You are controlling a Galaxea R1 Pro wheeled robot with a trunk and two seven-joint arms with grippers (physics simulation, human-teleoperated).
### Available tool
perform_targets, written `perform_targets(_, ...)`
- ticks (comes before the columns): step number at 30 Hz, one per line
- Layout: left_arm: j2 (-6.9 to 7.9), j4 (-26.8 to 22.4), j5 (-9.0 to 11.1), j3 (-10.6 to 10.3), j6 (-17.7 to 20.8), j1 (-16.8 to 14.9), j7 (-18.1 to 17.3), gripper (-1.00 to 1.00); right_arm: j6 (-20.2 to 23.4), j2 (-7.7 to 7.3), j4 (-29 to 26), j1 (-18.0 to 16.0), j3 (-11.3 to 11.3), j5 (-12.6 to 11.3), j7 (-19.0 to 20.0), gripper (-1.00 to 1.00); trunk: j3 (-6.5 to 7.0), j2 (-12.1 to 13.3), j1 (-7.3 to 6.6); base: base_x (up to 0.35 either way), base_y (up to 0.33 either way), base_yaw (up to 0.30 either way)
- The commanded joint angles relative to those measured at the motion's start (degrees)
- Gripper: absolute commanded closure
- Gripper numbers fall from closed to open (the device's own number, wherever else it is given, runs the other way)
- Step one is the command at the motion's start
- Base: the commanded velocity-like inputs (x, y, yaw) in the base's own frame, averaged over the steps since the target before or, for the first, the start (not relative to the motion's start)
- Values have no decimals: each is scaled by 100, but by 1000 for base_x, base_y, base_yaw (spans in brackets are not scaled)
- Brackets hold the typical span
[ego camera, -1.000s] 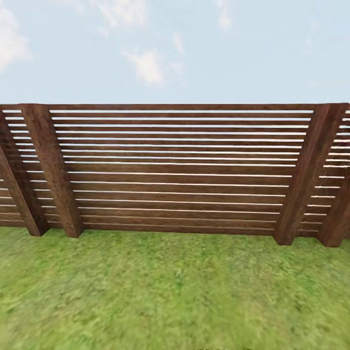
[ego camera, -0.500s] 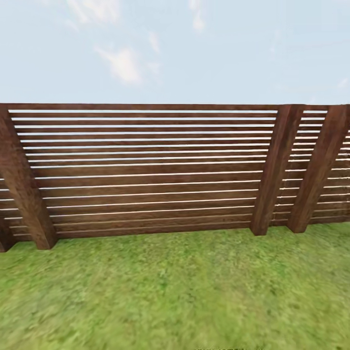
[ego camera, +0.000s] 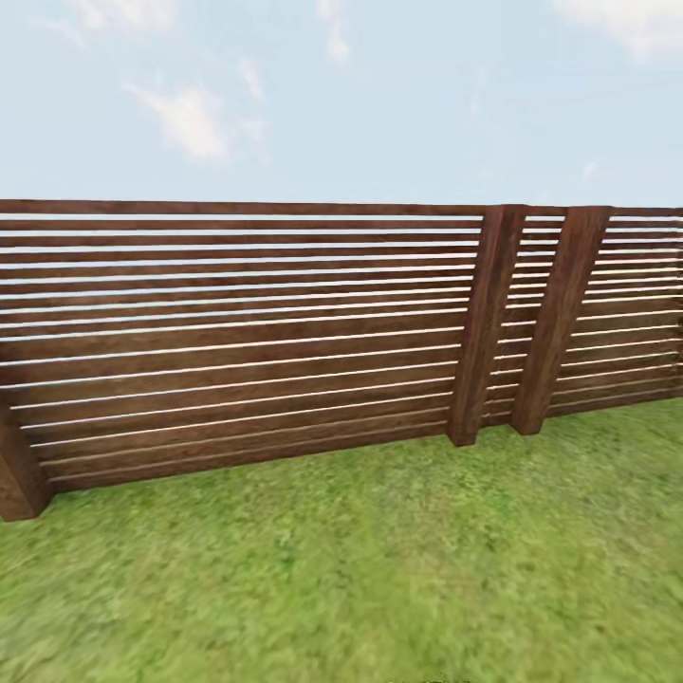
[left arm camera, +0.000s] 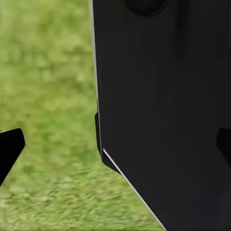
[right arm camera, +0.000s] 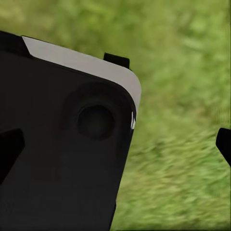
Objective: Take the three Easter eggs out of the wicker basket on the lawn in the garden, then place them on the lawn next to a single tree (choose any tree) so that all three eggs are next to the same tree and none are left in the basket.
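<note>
Fence (ego camera: 237, 351) slid left across head view since a second ago, so robot was turning right. Lawn (ego camera: 379, 569) ahead; eggs, basket nowhere yet. Jaws probably spread, can't tell really.

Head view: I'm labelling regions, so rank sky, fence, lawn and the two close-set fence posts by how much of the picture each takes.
1. Fence, sky and lawn: roughly alike, too close to rank.
2. The two posts, far smaller; alike to each other.
</note>
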Motion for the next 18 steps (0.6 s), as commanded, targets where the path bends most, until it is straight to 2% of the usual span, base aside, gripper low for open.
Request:
perform_targets(1, 1, -1, -6, -16, -13, -1, 4, -100, -30, 0, 18, -10, 23, 21, -2, -100, -4, -3, 0, 0, 0, -285)
perform_targets(18, 24, 19, -7, 0, 10, -1, 5, -100, -30, 6, 114, -10, 24, 22, -2, -100, -4, -3, 0, 0, 0, -285)
